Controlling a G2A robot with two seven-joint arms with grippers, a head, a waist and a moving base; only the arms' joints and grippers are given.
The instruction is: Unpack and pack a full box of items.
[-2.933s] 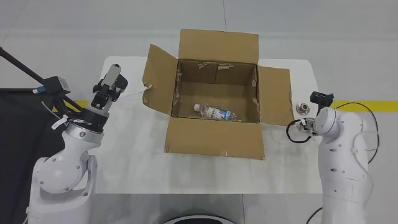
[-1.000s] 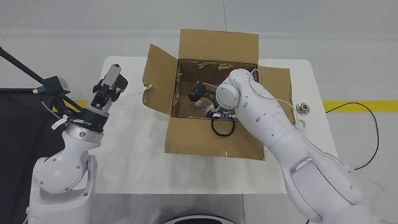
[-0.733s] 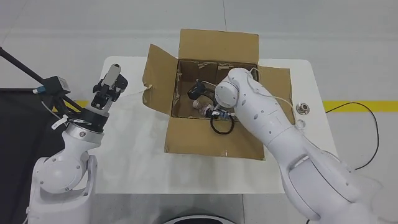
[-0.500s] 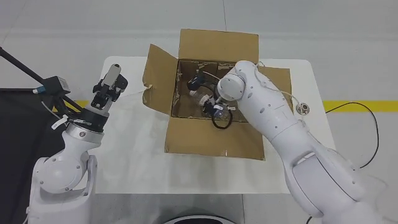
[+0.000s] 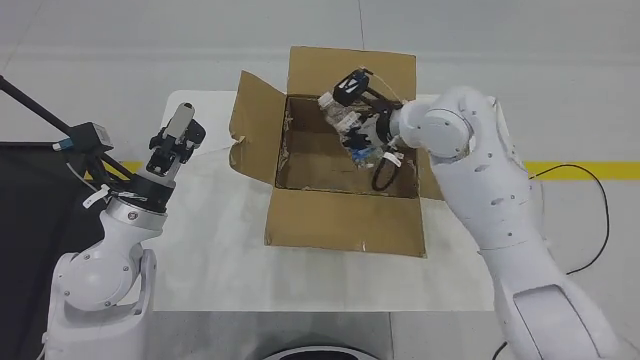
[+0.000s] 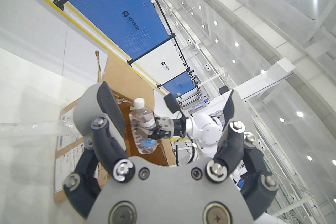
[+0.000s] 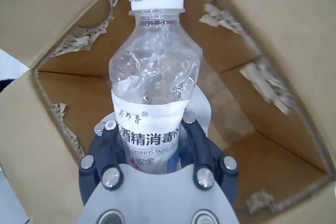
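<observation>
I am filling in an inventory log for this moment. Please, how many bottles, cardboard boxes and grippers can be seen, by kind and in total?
Clear plastic bottle with a white cap: 1, held in the right gripper
Open brown cardboard box: 1
Grippers: 2, the right gripper and the open left gripper
Total: 4

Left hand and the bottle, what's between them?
In the top view, bare white table and the box's open side flap lie between the left hand and the bottle, which the right hand holds over the box.
</observation>
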